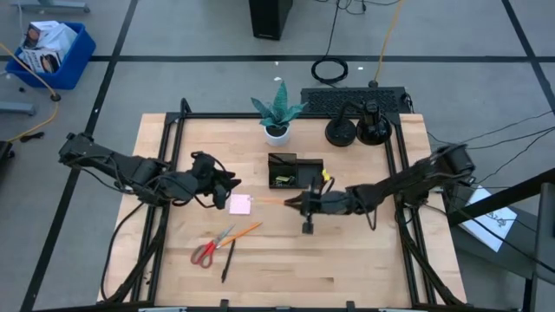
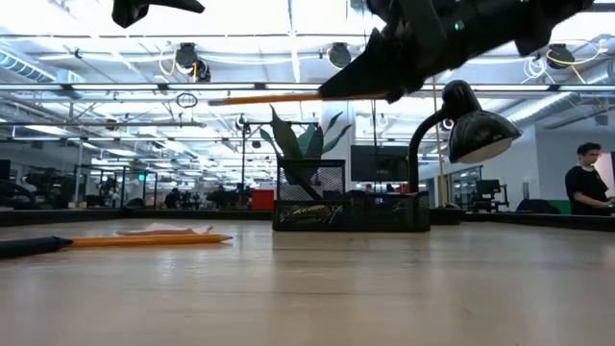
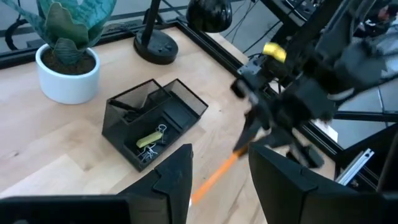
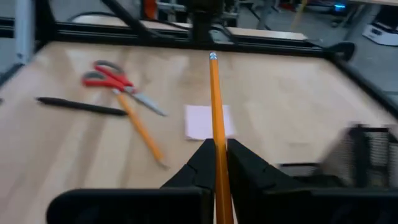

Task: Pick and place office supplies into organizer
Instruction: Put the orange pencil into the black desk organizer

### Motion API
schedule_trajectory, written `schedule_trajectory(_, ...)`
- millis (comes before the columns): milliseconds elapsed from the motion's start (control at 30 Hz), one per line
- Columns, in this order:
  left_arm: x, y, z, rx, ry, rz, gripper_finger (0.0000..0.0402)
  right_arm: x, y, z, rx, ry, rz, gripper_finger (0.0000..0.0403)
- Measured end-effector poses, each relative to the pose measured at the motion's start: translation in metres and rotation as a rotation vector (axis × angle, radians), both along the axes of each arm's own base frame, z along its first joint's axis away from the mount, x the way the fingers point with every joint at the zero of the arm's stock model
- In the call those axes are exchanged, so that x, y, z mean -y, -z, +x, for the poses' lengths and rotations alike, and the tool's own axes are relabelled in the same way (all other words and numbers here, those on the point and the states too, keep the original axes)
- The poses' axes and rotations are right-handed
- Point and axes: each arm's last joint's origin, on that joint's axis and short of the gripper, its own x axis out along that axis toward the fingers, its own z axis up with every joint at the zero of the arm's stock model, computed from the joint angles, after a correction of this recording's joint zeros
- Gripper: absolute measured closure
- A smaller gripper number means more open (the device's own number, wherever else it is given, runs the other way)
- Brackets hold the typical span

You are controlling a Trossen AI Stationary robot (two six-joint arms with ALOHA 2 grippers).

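My right gripper [image 1: 301, 204] [image 4: 216, 163] hovers just in front of the black mesh organizer [image 1: 290, 171] [image 3: 155, 121], shut on an orange pencil [image 1: 276, 201] [image 2: 274, 98]. A pink sticky pad [image 1: 239, 204] [image 4: 208, 120] lies flat to its left. Red-handled scissors [image 1: 208, 250] [image 4: 115, 82], a second orange pencil [image 1: 244, 230] [image 2: 144, 240] and a black pen [image 1: 227, 260] [image 4: 81, 107] lie nearer the front edge. My left gripper [image 1: 227, 184] [image 3: 221, 186] is open, above the table left of the pad. The organizer holds a yellow-green item [image 3: 149, 140]. My right gripper pinches the orange pencil between its two fingers [image 4: 214, 152]. The fingers come level from the table's right and lie along the pencil. Its free end [image 4: 213, 56] points toward the table's left. The pencil is level and lifted clear, above the pink pad.
A potted plant [image 1: 277, 113] stands behind the organizer. A black desk lamp and a keyboard [image 1: 351, 100] are at the far right. A black frame rail [image 1: 399, 173] edges the table. Bare wood lies at the front right [image 1: 364, 269]. A person [image 2: 584, 178] is in the room behind.
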Motion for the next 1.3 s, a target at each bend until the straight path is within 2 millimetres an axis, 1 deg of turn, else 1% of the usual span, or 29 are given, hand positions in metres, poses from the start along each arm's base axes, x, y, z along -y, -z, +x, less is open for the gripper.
schedule_trajectory(200,0.000,0.001,0.001,-0.003,0.002,0.001,0.0240,0.028,-0.028,-0.019,-0.040,0.071,-0.022,0.0385)
schedule_trajectory(400,0.000,0.001,0.001,-0.007,0.004,0.006,0.0240,0.051,-0.050,-0.035,-0.032,0.136,-0.037,0.0385)
schedule_trajectory(500,0.000,0.001,0.000,-0.013,0.004,0.008,0.0240,0.060,-0.057,-0.042,-0.024,0.167,-0.035,0.0385)
schedule_trajectory(600,0.000,0.001,0.000,-0.014,0.006,0.012,0.0240,0.067,-0.059,-0.046,-0.040,0.188,-0.035,0.0385)
schedule_trajectory(733,0.000,0.001,0.000,-0.017,0.010,0.018,0.0240,0.075,-0.057,-0.047,-0.067,0.190,-0.001,0.0385)
schedule_trajectory(833,0.000,0.001,0.000,-0.019,0.014,0.016,0.0240,0.078,-0.057,-0.047,-0.059,0.189,0.044,0.0385)
schedule_trajectory(967,0.000,0.001,0.000,-0.019,0.015,0.016,0.0240,0.083,-0.058,-0.047,-0.056,0.211,0.062,0.0385)
schedule_trajectory(1100,0.000,0.002,0.000,-0.024,0.015,0.017,0.0240,0.089,-0.075,-0.043,-0.047,0.222,0.105,0.0385)
schedule_trajectory(1300,0.000,0.002,0.000,-0.025,0.016,0.018,0.0240,0.099,-0.100,-0.044,-0.101,0.277,0.126,0.0385)
